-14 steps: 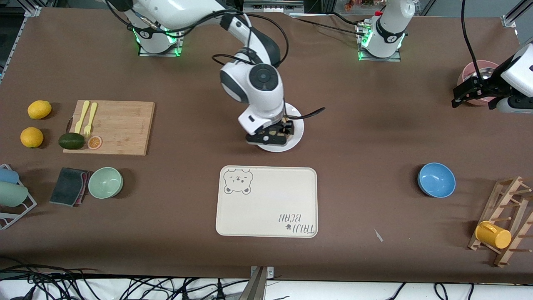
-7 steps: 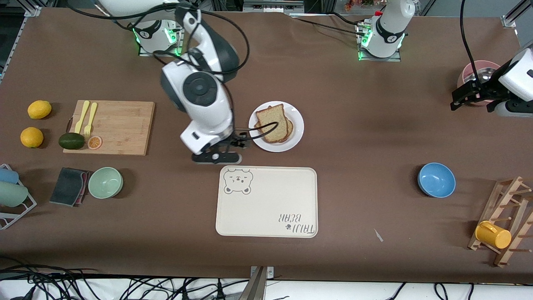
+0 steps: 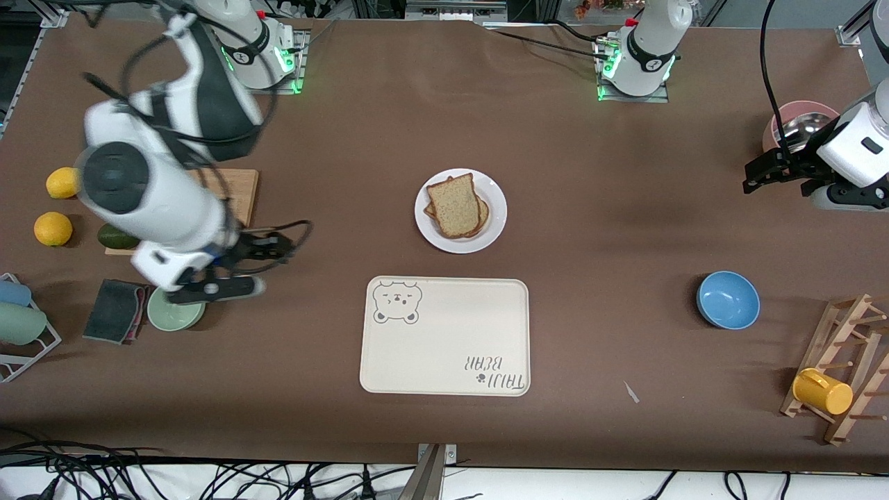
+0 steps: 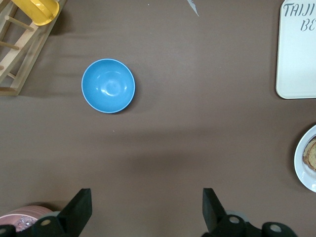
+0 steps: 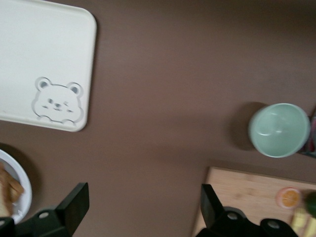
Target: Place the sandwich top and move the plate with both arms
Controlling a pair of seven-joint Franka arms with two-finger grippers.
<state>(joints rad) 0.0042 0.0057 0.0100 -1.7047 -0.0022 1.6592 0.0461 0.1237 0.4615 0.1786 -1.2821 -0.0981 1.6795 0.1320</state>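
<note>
The sandwich top (image 3: 455,205), a pale speckled bread slice, lies on the stack on the white plate (image 3: 496,215) at the table's middle. The plate's rim also shows in the left wrist view (image 4: 302,165) and in the right wrist view (image 5: 22,185). My right gripper (image 3: 233,278) is open and empty, up over bare table between the green bowl and the tray; its jaws stand wide apart in its wrist view (image 5: 143,210). My left gripper (image 3: 764,173) is open and empty over the table at the left arm's end, also wide apart in its wrist view (image 4: 147,212).
A cream bear tray (image 3: 444,337) lies nearer the camera than the plate. A green bowl (image 3: 173,309), dark cloth (image 3: 114,309), cutting board (image 3: 239,191), lemons and avocado sit at the right arm's end. A blue bowl (image 3: 728,300), pink bowl (image 3: 799,118) and mug rack (image 3: 844,368) sit at the left arm's end.
My right gripper let go of the bread slice on the plate and swung away toward the right arm's end of the table. The left gripper shifted only slightly.
</note>
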